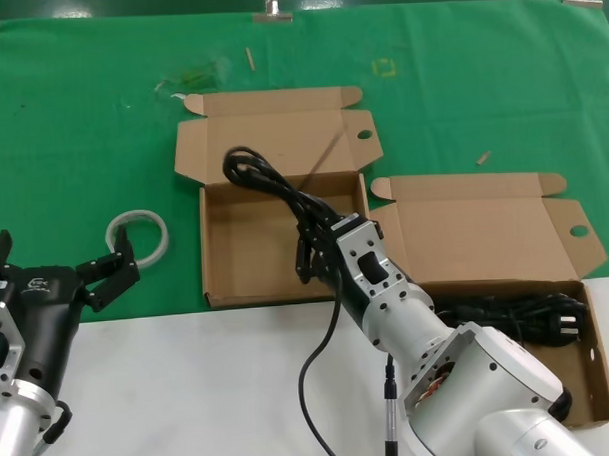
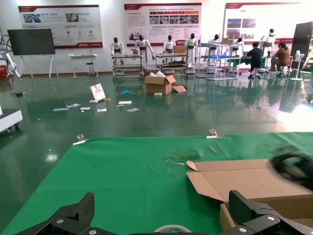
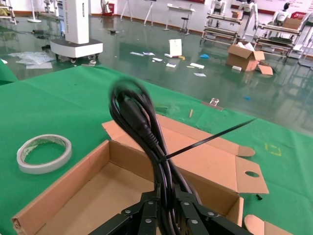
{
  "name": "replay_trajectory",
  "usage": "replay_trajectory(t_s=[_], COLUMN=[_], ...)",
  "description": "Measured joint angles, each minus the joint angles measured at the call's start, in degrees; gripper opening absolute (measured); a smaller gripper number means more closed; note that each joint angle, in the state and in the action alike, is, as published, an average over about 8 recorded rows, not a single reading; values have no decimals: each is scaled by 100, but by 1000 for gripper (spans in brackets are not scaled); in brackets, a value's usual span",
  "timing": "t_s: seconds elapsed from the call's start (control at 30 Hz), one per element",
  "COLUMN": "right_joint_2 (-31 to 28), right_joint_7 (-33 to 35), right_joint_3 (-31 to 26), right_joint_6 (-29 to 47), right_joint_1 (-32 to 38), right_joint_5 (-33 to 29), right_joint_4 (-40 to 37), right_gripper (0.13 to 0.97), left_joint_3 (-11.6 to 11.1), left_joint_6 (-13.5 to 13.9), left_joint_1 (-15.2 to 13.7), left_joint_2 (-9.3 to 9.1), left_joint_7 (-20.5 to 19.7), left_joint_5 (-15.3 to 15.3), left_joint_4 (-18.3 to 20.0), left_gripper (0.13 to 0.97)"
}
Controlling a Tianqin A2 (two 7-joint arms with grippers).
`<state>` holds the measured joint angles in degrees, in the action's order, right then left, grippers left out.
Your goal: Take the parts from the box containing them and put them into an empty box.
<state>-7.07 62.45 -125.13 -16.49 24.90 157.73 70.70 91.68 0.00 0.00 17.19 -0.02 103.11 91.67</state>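
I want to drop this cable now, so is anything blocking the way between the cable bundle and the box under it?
Nothing visible. The right gripper holds the cable bundle over the open box, whose floor looks bare.

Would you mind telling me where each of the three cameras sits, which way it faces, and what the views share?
Head view: on the robot's head, looking forward and down at the table; both arms show, the right gripper holding a cable bundle over the empty box, the left gripper beside a tape roll.
Left wrist view: on the left wrist, facing across the table into the hall; its open fingers show.
Right wrist view: on the right wrist, facing along the held bundle; its fingers show.
Shared: all three show the empty box.
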Motion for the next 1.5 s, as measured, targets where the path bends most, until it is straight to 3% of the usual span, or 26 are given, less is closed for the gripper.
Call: replay_trajectory(t_s=[0.27, 0.57, 0.87, 1.1, 1.43, 1.5], right_joint_2=[0, 0, 0, 0, 0, 0], right_joint_7=[-79, -48, 377, 459, 306, 207], right_joint_3=[-62, 33, 1050, 1820, 2074, 2093], right_joint_6=[2, -68, -435, -612, -597, -562], right_joint_1=[19, -42, -792, -1572, -1858, -1868], right_joint_5=[0, 0, 0, 0, -86, -168], right_joint_4=[-3, 68, 907, 1627, 1864, 1867], right_gripper=[198, 294, 455, 642, 834, 834], left_joint_3=[0, 0, 0, 0, 0, 0], left_joint_6=[0, 0, 0, 0, 0, 0], left_joint_1=[0, 0, 0, 0, 0, 0], left_joint_2=[0, 0, 0, 0, 0, 0], left_joint_7=[0, 0, 0, 0, 0, 0], left_joint_5=[0, 0, 0, 0, 0, 0], left_joint_4=[0, 0, 0, 0, 0, 0], left_gripper=[966, 966, 966, 966, 966, 966])
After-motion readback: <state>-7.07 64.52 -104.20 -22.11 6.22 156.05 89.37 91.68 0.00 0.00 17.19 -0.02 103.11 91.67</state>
